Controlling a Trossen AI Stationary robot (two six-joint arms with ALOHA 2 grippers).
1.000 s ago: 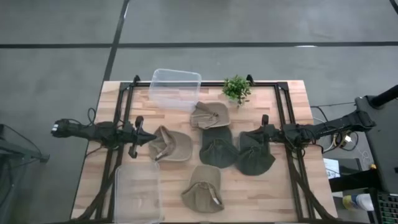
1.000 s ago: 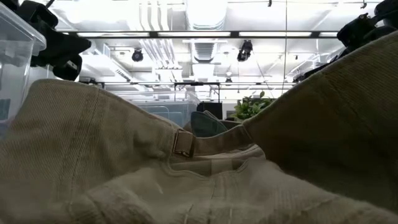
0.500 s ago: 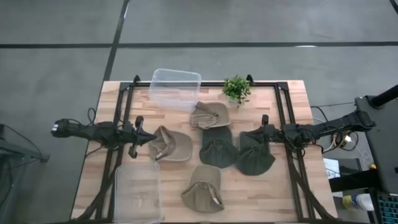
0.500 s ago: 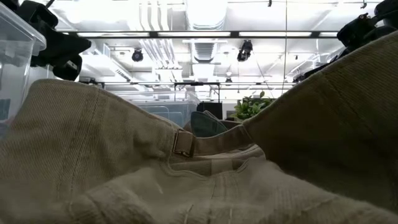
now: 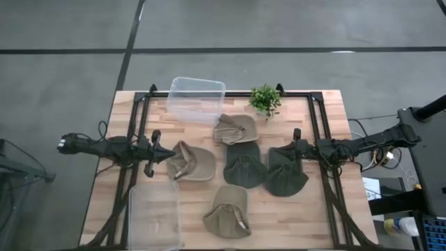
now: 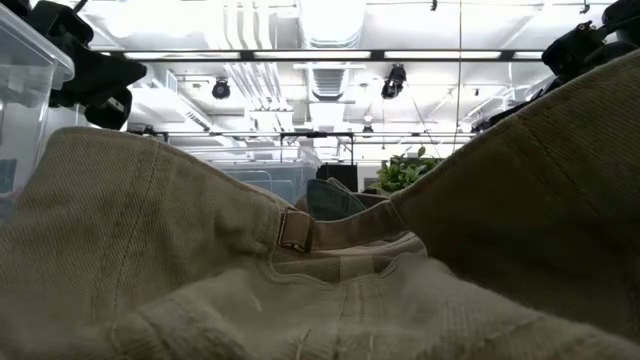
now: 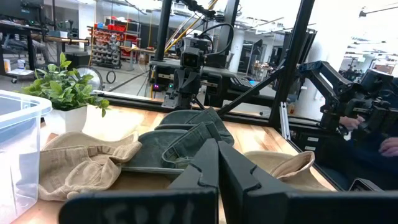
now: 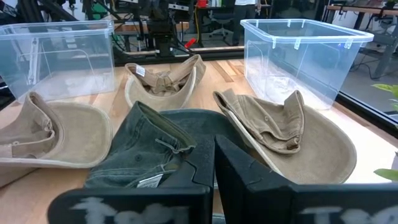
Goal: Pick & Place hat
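Observation:
Five hats lie on the table. In the high view I see a tan hat, a second tan hat, a dark green hat, another dark green hat and an olive-tan hat. My left gripper is shut, just left of the first tan hat's edge. My right gripper is shut over the far part of the right dark green hat. In the low view both hang above table height, and the olive-tan hat fills the foreground.
One clear plastic bin stands at the far edge and another at the near left. A small potted plant stands far right of centre. Black frame rails run along both table sides. Bare wood shows at the near right.

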